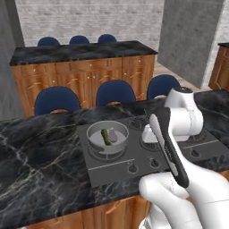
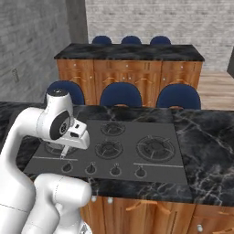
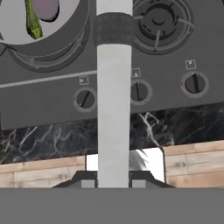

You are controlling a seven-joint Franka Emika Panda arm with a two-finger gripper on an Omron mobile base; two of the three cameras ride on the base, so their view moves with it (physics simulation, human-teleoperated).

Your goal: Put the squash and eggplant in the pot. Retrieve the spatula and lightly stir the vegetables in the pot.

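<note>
the grey round pot (image 1: 95,134) sits on the stove's front left burner. inside it lie the thin green squash (image 1: 106,136) and the purple eggplant (image 1: 114,137), side by side. the long grey spatula (image 3: 113,109) is held roughly level.

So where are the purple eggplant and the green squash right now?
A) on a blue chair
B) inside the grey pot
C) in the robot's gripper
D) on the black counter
B: the eggplant and the squash both lie inside the pot on the stove's burner, while the gripper is shut on a long white handle instead.
</note>
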